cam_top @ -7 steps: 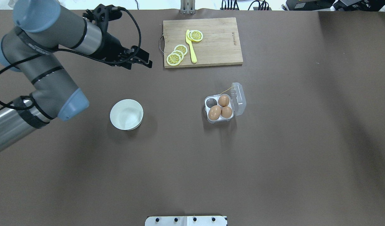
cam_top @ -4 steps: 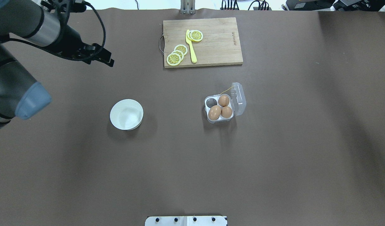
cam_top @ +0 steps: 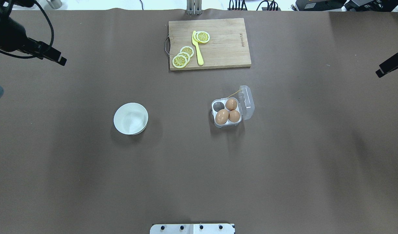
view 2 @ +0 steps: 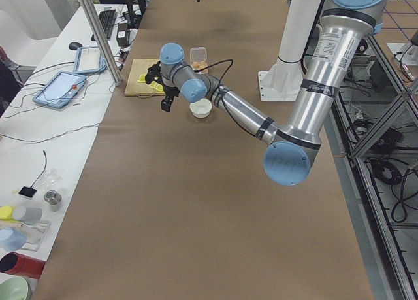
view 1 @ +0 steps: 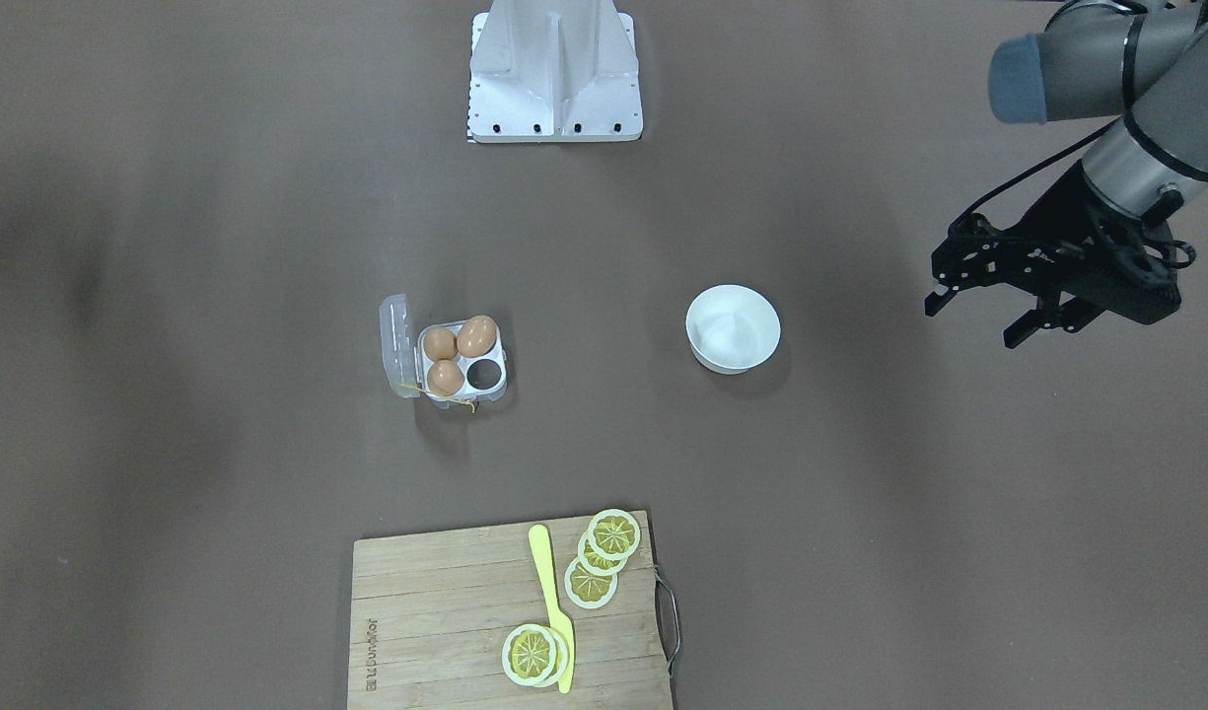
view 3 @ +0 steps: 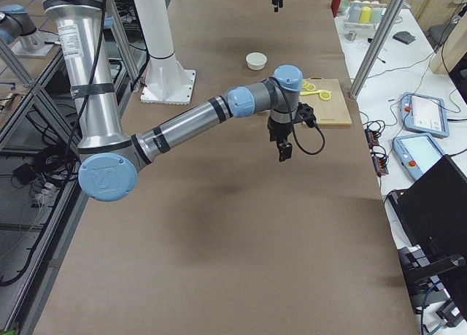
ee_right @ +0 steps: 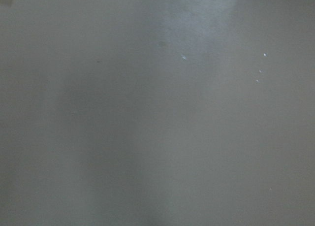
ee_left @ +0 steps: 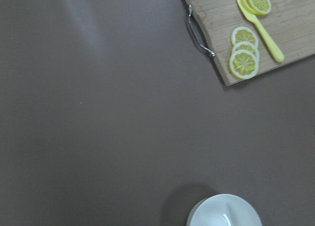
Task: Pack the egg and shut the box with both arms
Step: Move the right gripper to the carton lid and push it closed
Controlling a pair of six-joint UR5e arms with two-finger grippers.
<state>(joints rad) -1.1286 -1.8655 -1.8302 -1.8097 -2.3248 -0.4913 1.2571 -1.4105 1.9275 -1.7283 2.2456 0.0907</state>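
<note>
The clear box (cam_top: 227, 114) stands mid-table with its lid (cam_top: 247, 102) hinged open to the right. Three tan eggs sit in its cups; the egg (cam_top: 222, 116) at the front left is the largest in view. The back-left cup (cam_top: 218, 105) is empty. The box also shows in the front-facing view (view 1: 462, 363). My left gripper (view 1: 973, 320) is open and empty, held high over the table's far left, well away from the box; it also shows in the overhead view (cam_top: 54, 58). Only a tip of my right gripper (cam_top: 389, 66) shows at the right edge; I cannot tell its state.
A white bowl (cam_top: 131, 118) stands left of the box and looks empty. A wooden cutting board (cam_top: 224, 48) with lemon slices (cam_top: 180, 60) and a yellow knife (cam_top: 197, 48) lies at the back. The white stand (view 1: 554, 69) is at the robot's edge.
My left arm has swung back to the left, from beside the cutting board to the table's left edge. My right gripper's tip has come into view at the right edge.
</note>
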